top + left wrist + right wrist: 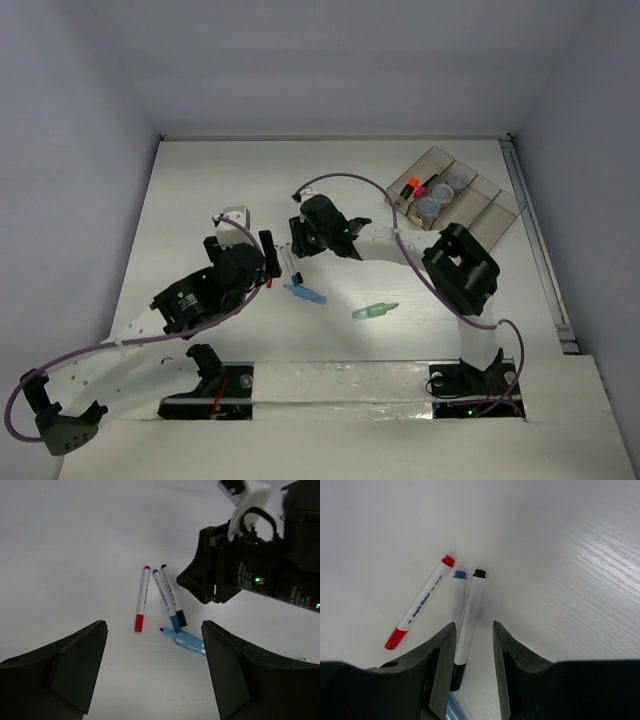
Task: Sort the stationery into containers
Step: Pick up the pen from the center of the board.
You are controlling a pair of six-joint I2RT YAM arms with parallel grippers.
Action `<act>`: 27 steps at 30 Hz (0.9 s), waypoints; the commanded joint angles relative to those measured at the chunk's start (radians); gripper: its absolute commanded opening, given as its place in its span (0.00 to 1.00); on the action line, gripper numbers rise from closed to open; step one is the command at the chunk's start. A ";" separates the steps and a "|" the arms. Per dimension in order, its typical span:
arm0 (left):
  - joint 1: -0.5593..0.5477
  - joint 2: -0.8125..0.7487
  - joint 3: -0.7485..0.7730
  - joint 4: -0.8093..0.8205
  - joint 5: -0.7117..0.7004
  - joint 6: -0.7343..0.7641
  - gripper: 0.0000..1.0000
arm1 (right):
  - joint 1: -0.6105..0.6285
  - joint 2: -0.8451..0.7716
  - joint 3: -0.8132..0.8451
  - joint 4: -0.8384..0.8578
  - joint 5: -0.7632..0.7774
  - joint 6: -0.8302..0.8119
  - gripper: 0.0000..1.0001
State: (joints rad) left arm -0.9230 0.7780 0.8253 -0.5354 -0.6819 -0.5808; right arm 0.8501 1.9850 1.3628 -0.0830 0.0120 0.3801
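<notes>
Pens lie right at my right gripper [473,627]: its jaws are parted only a little and straddle the lower half of the black pen [470,605]. That pen lies flat on the table [560,555], close against the finger on the left of that view, with a sliver of bare table between it and the other finger, so I see no pinch. The blue pen [456,592] lies just beside the black one, their caps close together, and its lower end runs out of sight behind that same finger. The red pen [420,604] fans off to the outside, clear of the jaws. My left gripper [154,625] hangs spread wide with nothing between its fingers, and the three pens lie ahead of its tips, apart from them. The marker [186,641] lies just beside the near ends of the blue and black pens, close to one left finger. From above, the tube [375,311] lies alone, well apart from both grippers, and the tray [488,208] stands at the far right with highlighters [412,186] and three pots [457,183] in it.
</notes>
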 commanded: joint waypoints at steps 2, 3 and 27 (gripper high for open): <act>-0.002 -0.065 -0.009 0.017 -0.022 0.021 0.73 | 0.047 0.067 0.125 -0.064 0.100 -0.050 0.41; -0.002 -0.078 -0.009 0.018 -0.024 0.021 0.73 | 0.056 0.078 0.139 -0.083 0.114 -0.055 0.40; -0.002 -0.089 -0.018 0.035 0.012 0.026 0.72 | 0.102 0.273 0.303 -0.225 0.308 -0.072 0.13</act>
State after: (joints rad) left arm -0.9230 0.6914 0.8146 -0.5198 -0.6651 -0.5583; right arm 0.9443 2.2093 1.6245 -0.2470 0.2497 0.3214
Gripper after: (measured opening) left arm 0.726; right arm 0.191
